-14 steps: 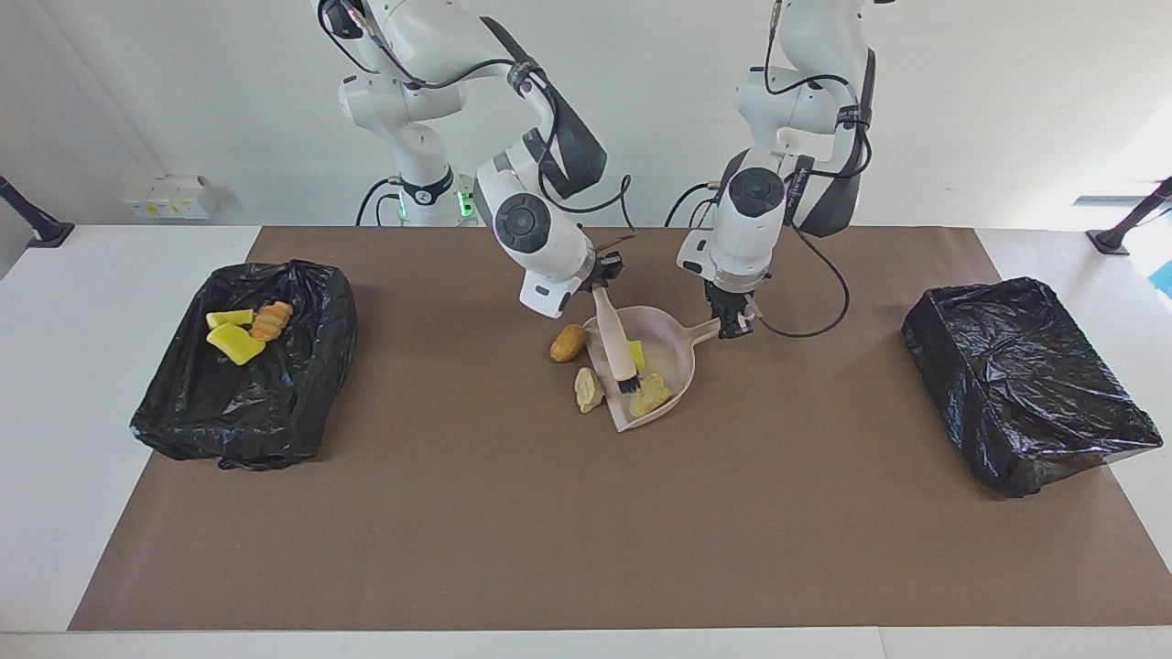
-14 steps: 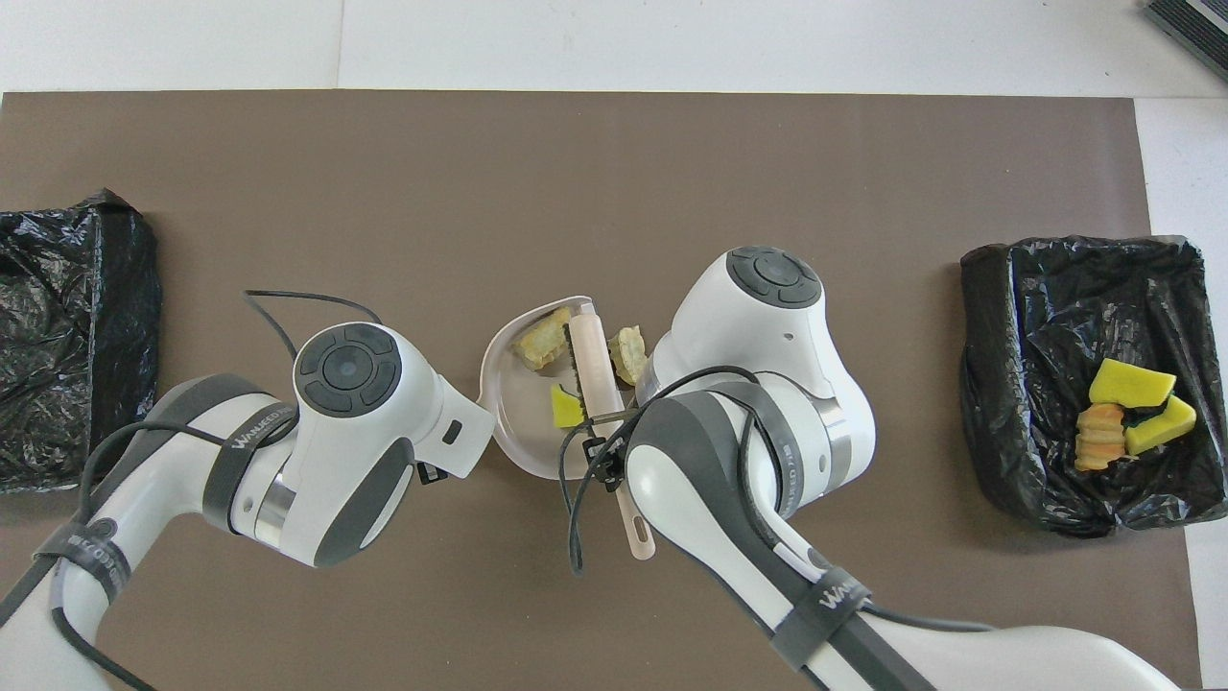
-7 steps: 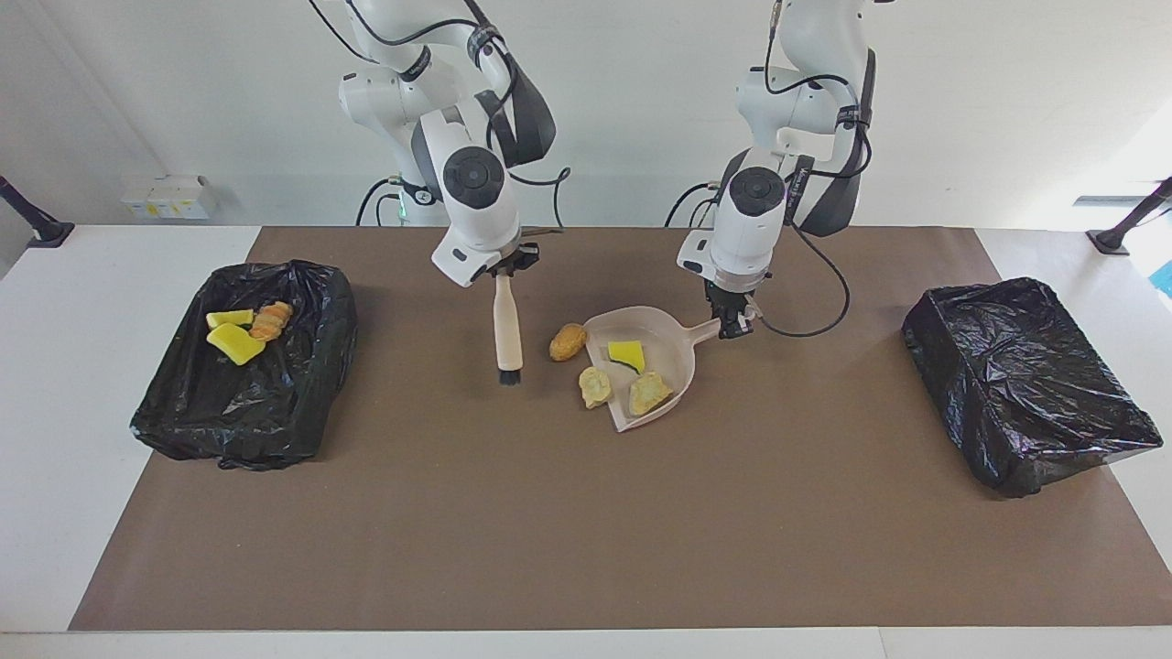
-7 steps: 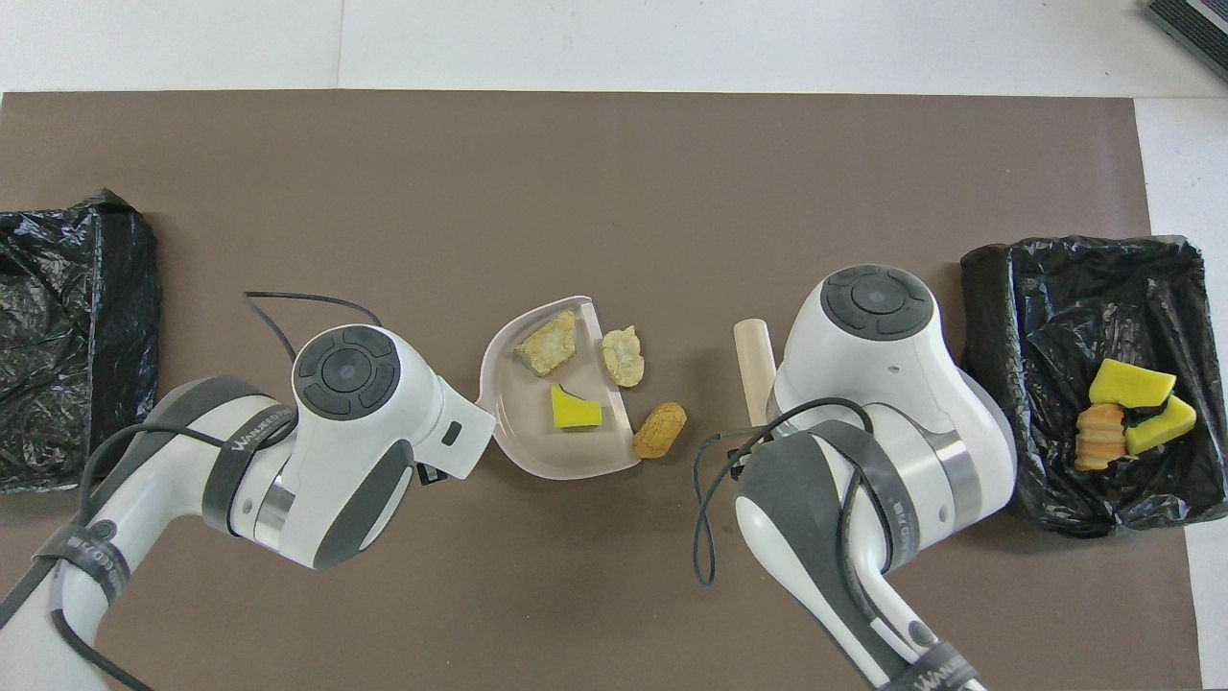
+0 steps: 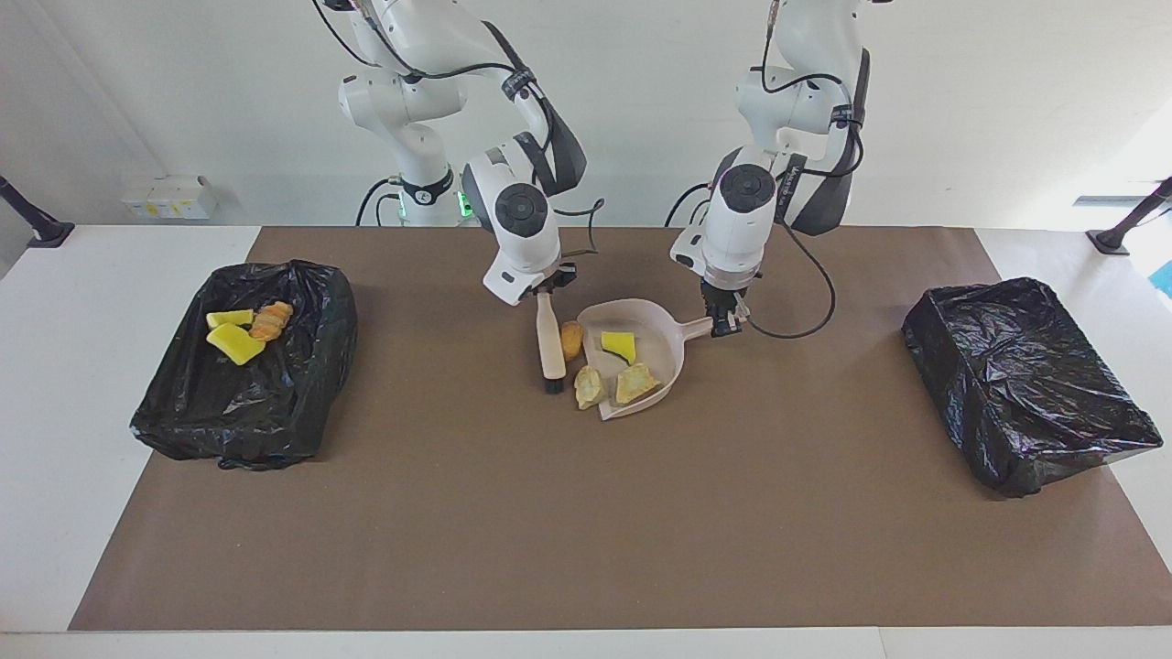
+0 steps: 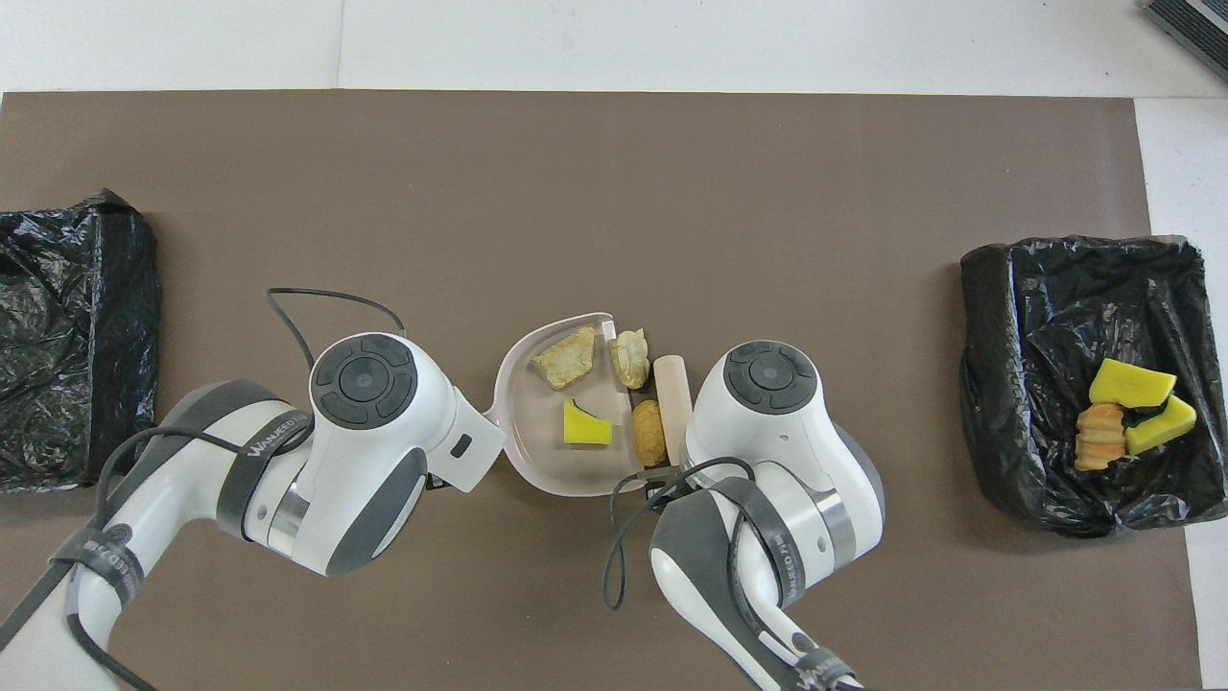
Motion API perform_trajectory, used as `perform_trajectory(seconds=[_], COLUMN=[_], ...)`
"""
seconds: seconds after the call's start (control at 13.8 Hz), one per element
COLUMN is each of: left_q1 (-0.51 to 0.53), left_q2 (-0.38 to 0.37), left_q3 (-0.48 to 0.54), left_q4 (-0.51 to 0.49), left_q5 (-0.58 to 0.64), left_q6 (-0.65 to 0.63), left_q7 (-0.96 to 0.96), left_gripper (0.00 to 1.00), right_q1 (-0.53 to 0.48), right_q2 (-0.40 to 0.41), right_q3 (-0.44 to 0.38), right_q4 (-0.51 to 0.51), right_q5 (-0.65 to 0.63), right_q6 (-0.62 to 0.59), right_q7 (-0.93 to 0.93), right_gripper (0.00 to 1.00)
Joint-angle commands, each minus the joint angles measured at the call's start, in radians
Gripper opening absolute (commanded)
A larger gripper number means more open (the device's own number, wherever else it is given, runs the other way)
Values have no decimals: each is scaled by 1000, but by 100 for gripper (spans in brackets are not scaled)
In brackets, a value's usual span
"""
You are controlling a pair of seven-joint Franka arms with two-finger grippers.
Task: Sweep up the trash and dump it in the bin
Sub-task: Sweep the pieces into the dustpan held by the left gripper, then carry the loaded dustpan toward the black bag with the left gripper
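You are looking at a brightly and evenly lit scene in both views, with soft light from above. Shadows under the arms and the black bin bags [image 5: 245, 377] are faint and short on the brown mat [image 5: 586, 513]. The bags' crinkled plastic throws small white glints. At the facing view's edge toward the left arm's end, the white counter [image 5: 1140, 247] washes out to near pure white. Both views are sharp, with no motion blur

A plain white wall [image 5: 961, 110] rises at the robots' end of a white table [image 5: 55, 384] covered by a brown mat [image 5: 586, 513]
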Motion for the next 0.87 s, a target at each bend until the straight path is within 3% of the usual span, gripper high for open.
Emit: perform_trajectory(seconds=[0.0,0.29,0.51,0.8], left_q1=[-19,-17,-8,32], left_q2=[-24,-14,-10,6], left_q3=[12,12,12,11], left_q4=[-50,-66,-66,-52], left_q5=[10,10,-1,-107], left_q6=[31,103,129,141], left_q7=[22,44,58,142], left_gripper=[0,0,0,0], right_q1=[9,37,26,-2], right_q2=[39,28,-47,-86], right_q3=[5,2,-4,-10], right_q4=[68,152,189,189], right_q5=[83,142,145,6], right_q6=[3,-63,-178,-260], right_q7=[-39,-37,-16,-73], right_gripper=[0,0,0,0])
